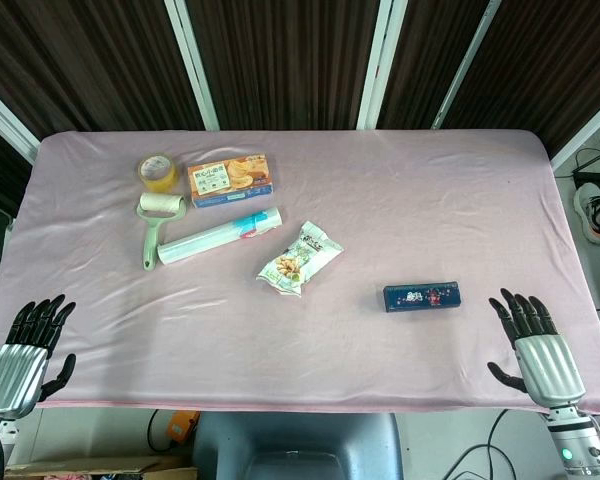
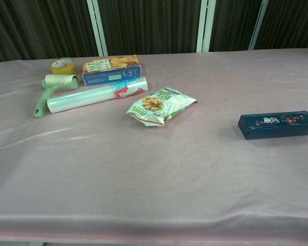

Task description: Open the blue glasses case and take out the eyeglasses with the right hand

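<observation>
The blue glasses case [image 1: 423, 297] lies closed on the pink cloth, right of centre; the chest view shows the same glasses case [image 2: 277, 125] at the right, long side toward me. My right hand [image 1: 533, 348] hovers at the table's front right edge, fingers spread and empty, a short way right of and nearer than the case. At the front left corner my left hand [image 1: 25, 350] is likewise spread and holds nothing. Neither hand appears in the chest view. No eyeglasses are visible.
A snack bag [image 1: 299, 260] lies mid-table. Back left are a plastic wrap roll [image 1: 220, 237], a green lint roller [image 1: 157, 224], a tape roll [image 1: 158, 171] and a biscuit box [image 1: 230, 180]. Pink tablecloth [image 1: 430, 200] covers the table.
</observation>
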`<state>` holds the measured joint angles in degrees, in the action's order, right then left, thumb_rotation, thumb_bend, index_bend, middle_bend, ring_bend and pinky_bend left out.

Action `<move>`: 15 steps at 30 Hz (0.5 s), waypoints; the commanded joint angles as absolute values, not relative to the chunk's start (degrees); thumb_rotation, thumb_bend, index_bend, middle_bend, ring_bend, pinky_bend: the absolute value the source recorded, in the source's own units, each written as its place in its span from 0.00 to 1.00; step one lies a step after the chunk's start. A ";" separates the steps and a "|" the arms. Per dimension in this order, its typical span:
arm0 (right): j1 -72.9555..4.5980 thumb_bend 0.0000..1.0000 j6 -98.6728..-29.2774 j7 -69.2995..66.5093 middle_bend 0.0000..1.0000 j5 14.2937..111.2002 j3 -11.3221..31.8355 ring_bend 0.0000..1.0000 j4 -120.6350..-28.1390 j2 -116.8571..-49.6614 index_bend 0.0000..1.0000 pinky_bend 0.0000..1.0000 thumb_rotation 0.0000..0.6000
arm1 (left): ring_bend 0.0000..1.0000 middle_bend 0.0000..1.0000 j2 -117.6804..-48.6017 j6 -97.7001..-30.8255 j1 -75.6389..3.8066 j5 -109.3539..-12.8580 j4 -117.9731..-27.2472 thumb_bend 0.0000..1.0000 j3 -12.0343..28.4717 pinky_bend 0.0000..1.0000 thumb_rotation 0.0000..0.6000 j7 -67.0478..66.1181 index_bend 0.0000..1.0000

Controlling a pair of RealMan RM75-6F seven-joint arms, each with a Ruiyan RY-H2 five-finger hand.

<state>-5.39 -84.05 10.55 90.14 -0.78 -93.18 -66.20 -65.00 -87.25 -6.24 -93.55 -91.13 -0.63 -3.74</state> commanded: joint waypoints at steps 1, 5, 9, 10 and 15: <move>-5.49 0.33 -83.82 10.51 0.00 89.99 -0.60 0.00 -93.09 -66.30 0.00 0.00 1.00 | 0.00 0.00 -65.05 -87.19 -6.21 -93.50 -90.97 0.42 -0.68 0.00 1.00 -3.63 0.00; -6.20 0.33 -82.37 10.14 0.00 89.12 -0.05 0.00 -92.04 -66.54 0.00 0.00 1.00 | 0.00 0.00 -65.10 -87.18 -6.34 -93.27 -91.18 0.42 -0.36 0.00 1.00 -3.55 0.00; -9.45 0.33 -77.68 6.85 0.00 87.15 1.98 0.00 -87.97 -67.67 0.02 0.00 1.00 | 0.00 0.00 -65.15 -87.14 -6.58 -93.76 -91.19 0.42 -0.38 0.00 1.00 -3.14 0.00; -10.41 0.33 -76.25 6.43 0.00 86.60 2.47 0.00 -86.73 -68.05 0.04 0.00 1.00 | 0.00 0.00 -65.21 -86.94 -6.69 -93.71 -91.15 0.42 -0.34 0.00 1.00 -3.14 0.00; -16.34 0.33 -68.34 4.14 0.00 85.08 4.66 0.00 -78.43 -70.78 0.17 0.00 1.00 | 0.00 0.00 -65.51 -85.50 -7.57 -92.85 -91.23 0.42 0.19 0.00 1.00 -3.29 0.00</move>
<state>-12.97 -72.45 5.79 86.33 3.13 -82.80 -68.96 -65.45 -85.58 -7.49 -92.94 -91.19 0.11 -3.25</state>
